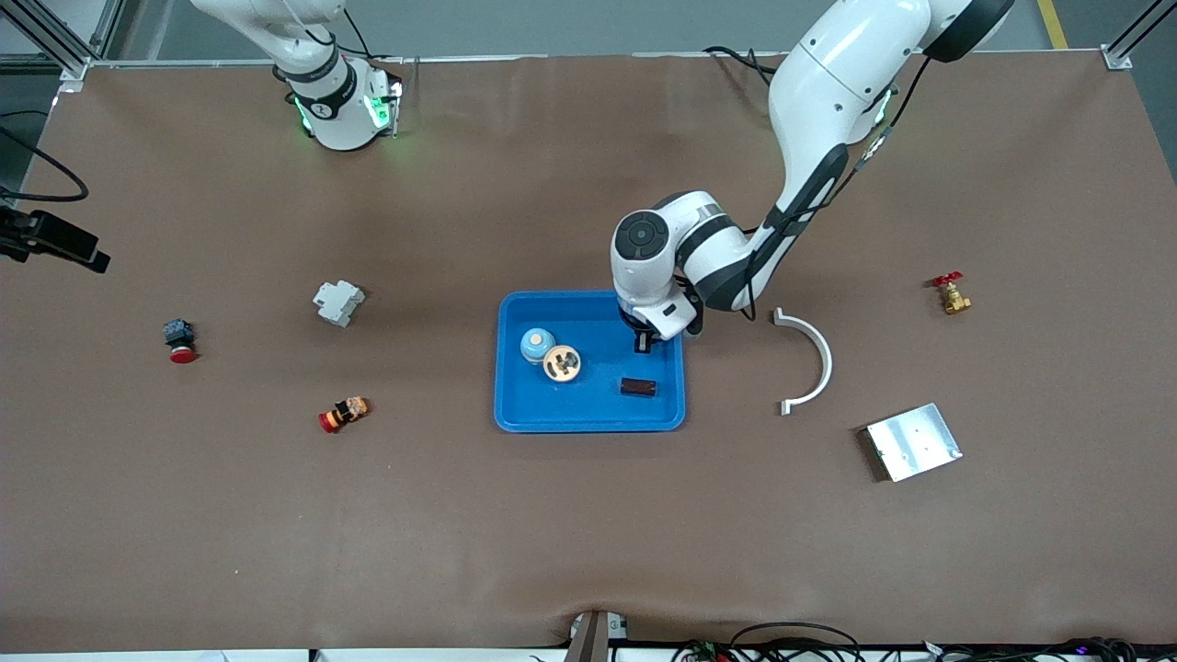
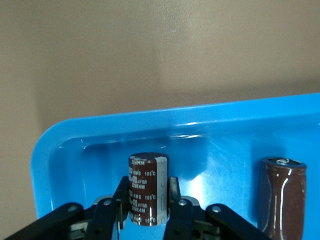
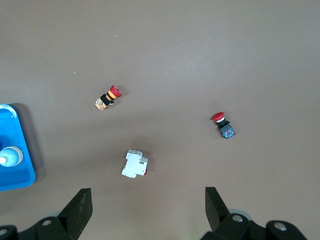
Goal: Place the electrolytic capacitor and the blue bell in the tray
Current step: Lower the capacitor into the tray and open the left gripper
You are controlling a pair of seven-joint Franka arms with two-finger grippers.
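Brown table (image 1: 588,515) carries the blue tray (image 1: 588,421), where the blue bell (image 1: 536,345) already sits. Bent low over the tray's corner, the left gripper (image 2: 148,212) has its jaws closed on an electrolytic capacitor (image 2: 147,189) lying on its side; next, I judge, comes letting go. The right gripper (image 3: 148,207) waits high, jaws wide and empty.

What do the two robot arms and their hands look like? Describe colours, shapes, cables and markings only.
Both arms have glossy white rounded shells with black joint bands. The left arm has a round dark-grey cap and a black cable along it. The right arm shows green lights near its base. The left hand and right hand have black fingers.
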